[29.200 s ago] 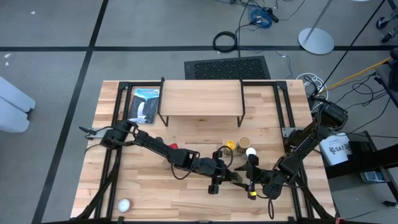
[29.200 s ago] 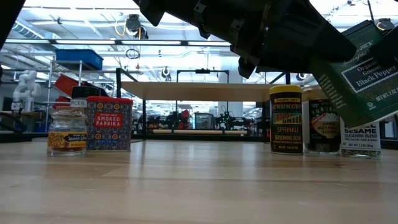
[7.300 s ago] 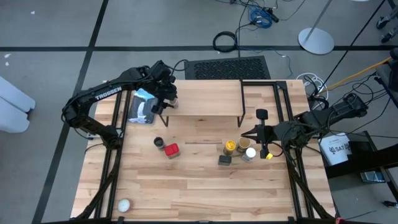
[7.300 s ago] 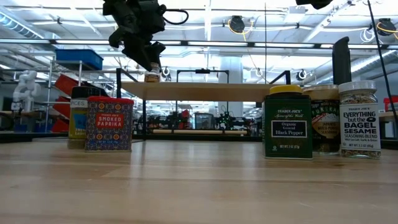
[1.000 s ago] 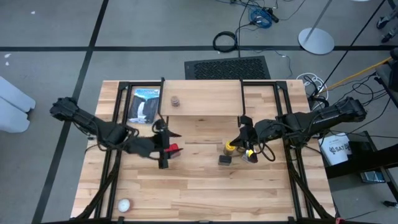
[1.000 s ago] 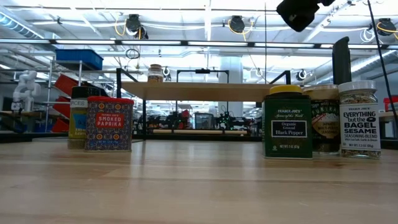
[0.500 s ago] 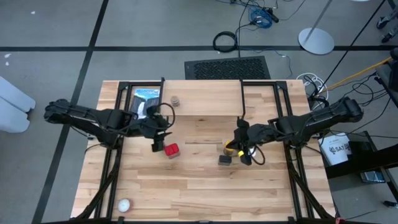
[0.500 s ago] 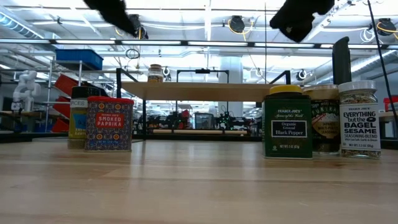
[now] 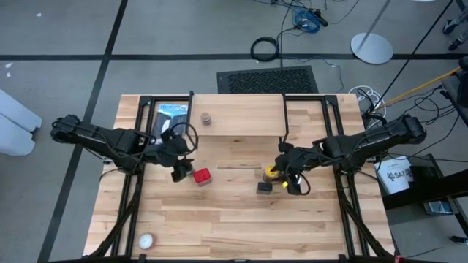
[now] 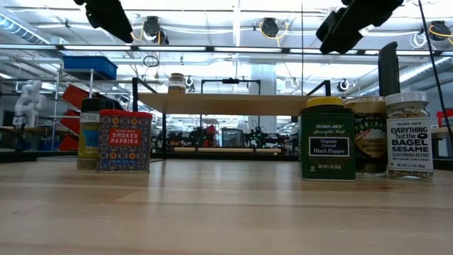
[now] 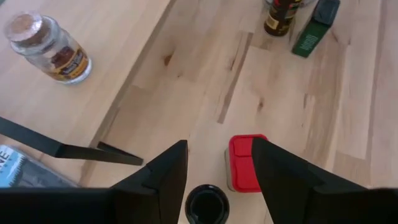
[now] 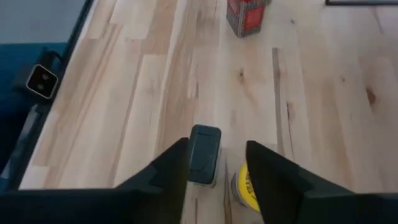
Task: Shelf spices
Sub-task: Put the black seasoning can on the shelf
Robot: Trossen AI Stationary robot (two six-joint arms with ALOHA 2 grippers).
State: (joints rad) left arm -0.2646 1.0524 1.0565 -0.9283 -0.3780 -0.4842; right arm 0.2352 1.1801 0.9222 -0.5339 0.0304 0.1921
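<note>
The shelf [image 9: 238, 115] stands at the table's far middle, with a cork-topped jar [image 9: 207, 118] upright on its plank. The red tin [image 9: 201, 176] and a dark-lidded jar [image 11: 207, 204] stand on the table in front of it. My left gripper [image 11: 217, 165] hovers open above these two, well clear of them in the low view [image 10: 106, 15]. To the right stand the black square tin [image 12: 204, 154] and the yellow-lidded jar [image 12: 247, 186]. My right gripper [image 12: 216, 163] hangs open above them. The white-lidded jar [image 10: 409, 134] shows in the low view.
A flat blue-and-black package [image 9: 170, 123] lies at the far left beside the shelf. A small white ball [image 9: 145, 240] rests near the front left corner. Bare tabletop [image 9: 241, 226] stretches along the near side.
My left gripper has swung from beside my right gripper toward the table's far left and rolled, and now hangs over the dark-lidded jar. My right gripper has risen and tipped downward over the yellow-lidded jar and black tin. The cork-topped jar has moved onto the shelf.
</note>
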